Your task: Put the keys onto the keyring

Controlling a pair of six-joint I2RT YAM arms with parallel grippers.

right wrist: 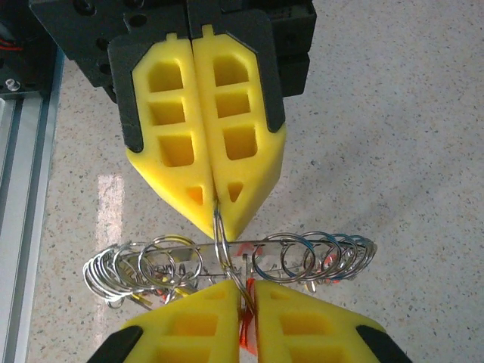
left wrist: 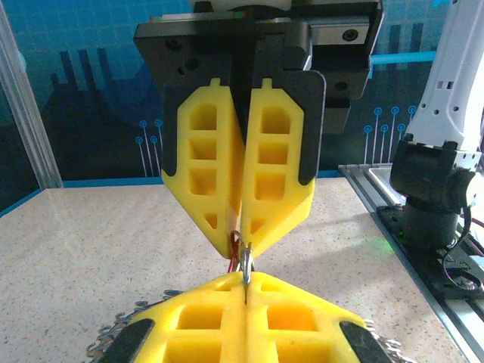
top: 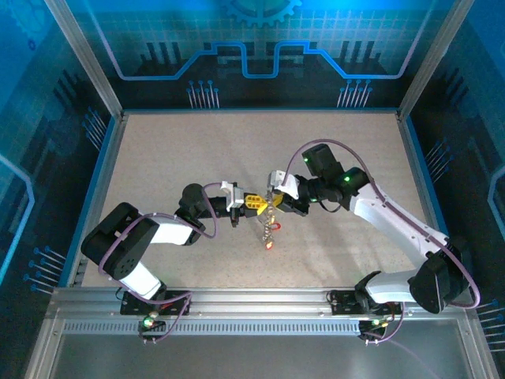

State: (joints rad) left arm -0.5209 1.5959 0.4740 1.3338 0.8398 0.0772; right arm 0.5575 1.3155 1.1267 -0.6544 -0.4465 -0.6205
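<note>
The keyring (right wrist: 220,242) is a thin silver ring, seen edge-on and held above the table between both grippers. In the right wrist view my right gripper (right wrist: 249,291) is shut on its lower part, with a red key (right wrist: 246,333) hanging below, seen between the yellow fingers. Opposite it, my left gripper (right wrist: 219,219) pinches the ring's far side. From the left wrist, my left gripper (left wrist: 246,286) is shut on the keyring (left wrist: 246,265), the right gripper (left wrist: 240,243) faces it tip to tip, and the red key (left wrist: 232,255) shows beside the ring. The grippers (top: 259,203) (top: 274,197) meet at mid-table.
Under the grippers hangs a metal bar (right wrist: 198,248) strung with several small split rings (right wrist: 302,257) and other keys with yellow and red heads (right wrist: 155,281). It runs toward the near edge (top: 270,233). An aluminium rail (top: 252,304) borders the front.
</note>
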